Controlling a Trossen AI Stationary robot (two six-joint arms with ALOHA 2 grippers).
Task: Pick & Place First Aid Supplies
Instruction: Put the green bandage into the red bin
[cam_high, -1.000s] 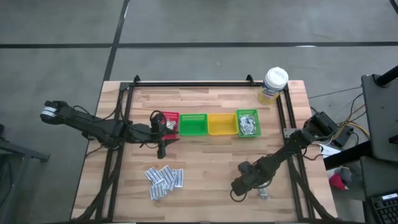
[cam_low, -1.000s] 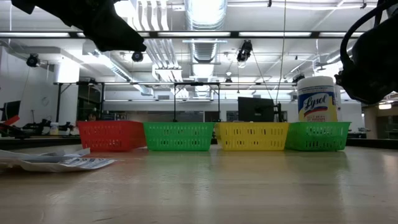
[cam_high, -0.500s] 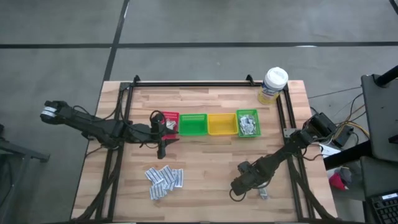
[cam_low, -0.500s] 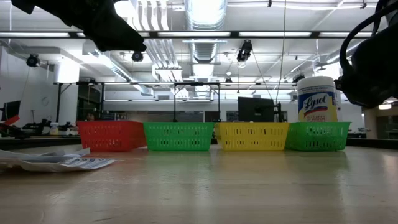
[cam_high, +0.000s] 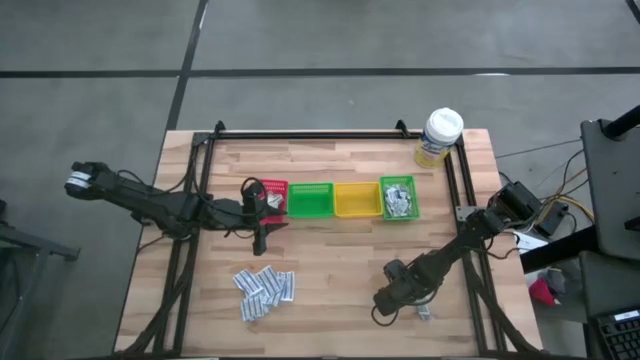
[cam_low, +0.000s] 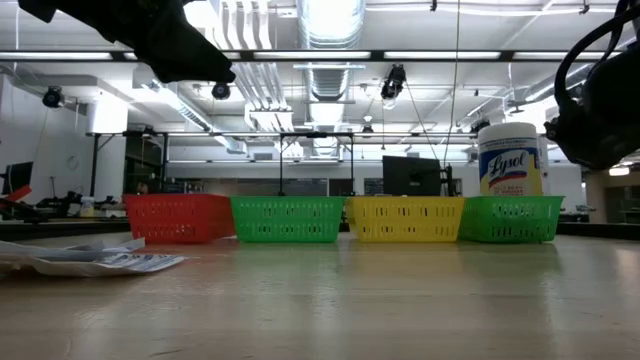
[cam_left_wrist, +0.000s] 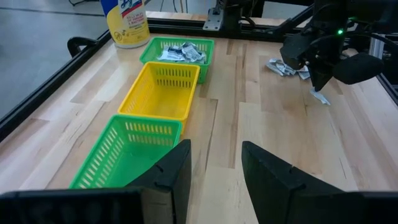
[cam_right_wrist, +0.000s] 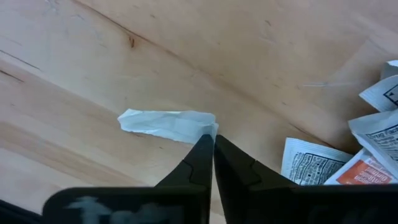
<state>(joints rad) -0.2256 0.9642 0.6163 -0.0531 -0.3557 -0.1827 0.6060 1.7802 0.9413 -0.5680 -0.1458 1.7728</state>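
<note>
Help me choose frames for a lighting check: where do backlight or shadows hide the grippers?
Low view: bright ceiling lights turn the left arm and right arm into black shapes, so neither gripper reads. High view: even light, only soft shadows on the table. Right wrist view: the right gripper, shut on a pale sachet, is dark but readable. Left wrist view: the open left gripper is plainly lit.

Only thing I could actually read was "Lysol", printed in dark letters on the label of the white-lidded yellow plastic wipes tub (cam_low: 510, 160). The small white paper sachets (cam_right_wrist: 311, 163) had black print, but it was too tiny to read.
</note>
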